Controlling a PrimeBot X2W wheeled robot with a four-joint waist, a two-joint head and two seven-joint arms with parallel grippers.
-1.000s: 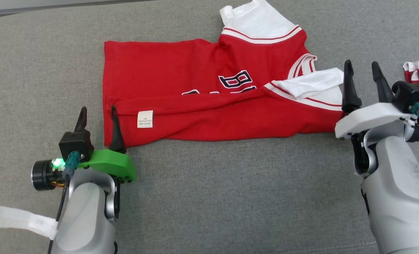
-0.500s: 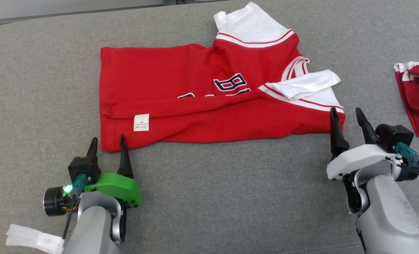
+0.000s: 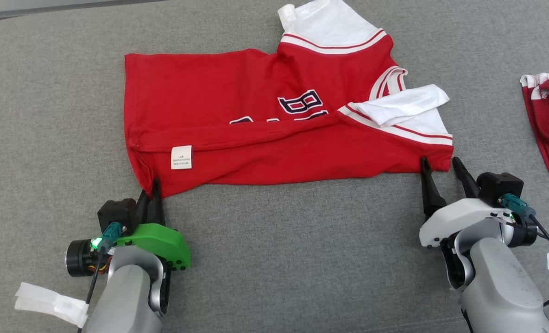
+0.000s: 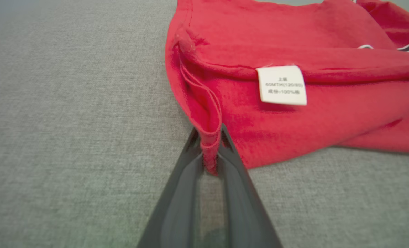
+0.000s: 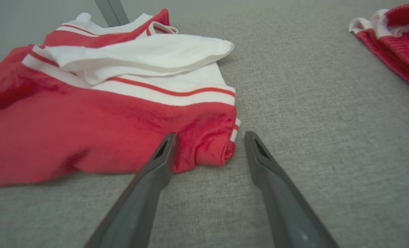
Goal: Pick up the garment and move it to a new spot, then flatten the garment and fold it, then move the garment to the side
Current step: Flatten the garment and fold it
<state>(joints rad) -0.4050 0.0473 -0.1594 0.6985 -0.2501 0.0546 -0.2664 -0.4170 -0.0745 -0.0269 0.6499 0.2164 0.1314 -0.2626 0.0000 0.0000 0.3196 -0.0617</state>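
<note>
Red garment (image 3: 256, 106) lies partly folded at frame centre. Left gripper (image 3: 149, 187), lower left, pinches its nearest corner. Right gripper (image 3: 439, 162), lower right, stands spread at the opposite corner.

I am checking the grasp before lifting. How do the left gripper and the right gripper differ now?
The left gripper has its fingers shut on the hem corner of the red garment; the right gripper has its fingers apart around the other near corner, not clamping it. The left gripper has a green mount, the right gripper a white mount. Both lie low at the garment's near edge, fingers pointing toward it.
</note>
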